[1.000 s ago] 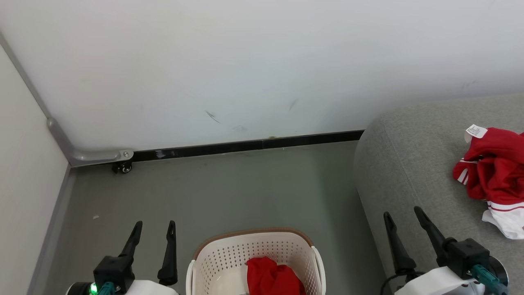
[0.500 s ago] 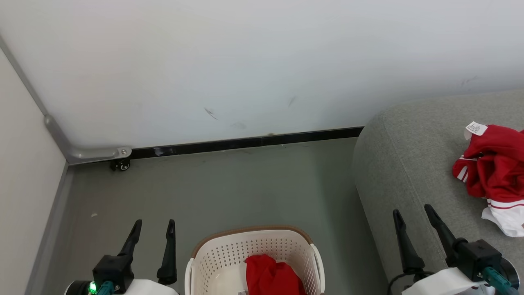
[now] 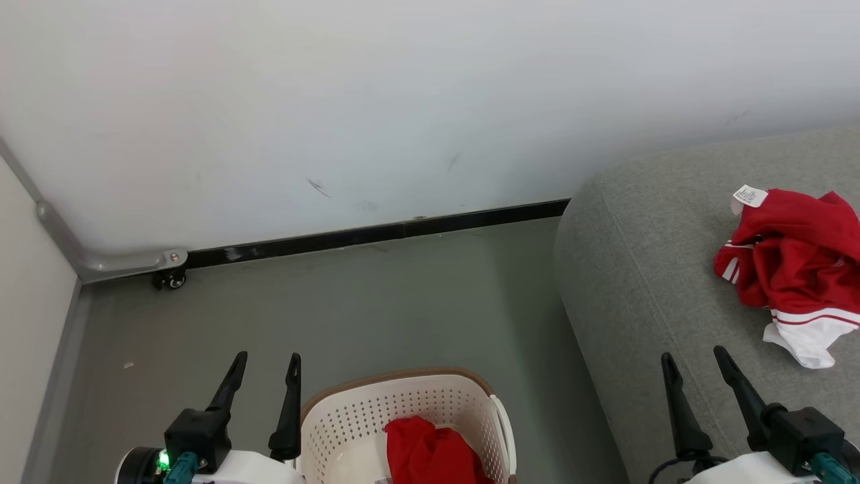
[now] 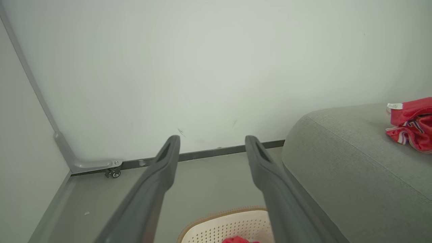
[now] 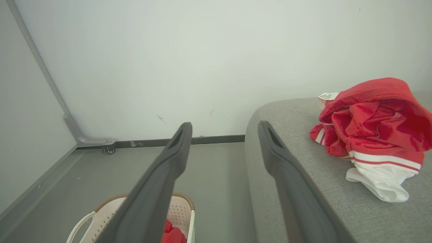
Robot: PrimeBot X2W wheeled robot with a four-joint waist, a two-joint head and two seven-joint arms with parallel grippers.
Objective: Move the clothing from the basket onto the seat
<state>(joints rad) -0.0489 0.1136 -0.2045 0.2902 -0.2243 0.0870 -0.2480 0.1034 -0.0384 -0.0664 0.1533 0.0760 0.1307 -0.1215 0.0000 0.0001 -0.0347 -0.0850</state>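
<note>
Plain red garment (image 3: 430,452): crumpled inside the basket, against its right wall.
Striped garment (image 3: 793,269): red with white striped trim, bunched in a heap on top of the seat, well apart from the basket.
Tag (image 3: 749,195): white, at the far-left edge of the striped garment; it carries print, too small to read.
Basket (image 3: 349,430): cream perforated plastic with a brown rim, standing on the floor just left of the seat's rounded side.
Seat (image 3: 638,282): light-grey woven upholstery with a stitched seam running along its top.
Left arm pose: wrist low at the lower left of the head view, fingers pointing forward toward the wall; a green light (image 3: 163,460) glows on the wrist.
Left gripper (image 3: 267,356): fingers spread wide with nothing between them; the inner finger stands just beside the basket's left rim, and whether it touches cannot be told.
Right arm pose: wrist low at the lower right, fingers pointing forward and tilted slightly left, above the seat's near edge.
Right gripper (image 3: 693,353): fingers spread wide, gripping nothing, apart from the striped garment.
Surroundings: grey floor (image 3: 376,309), pale wall, black baseboard (image 3: 376,232), a small caster (image 3: 171,281) under a metal bracket in the corner.
</note>
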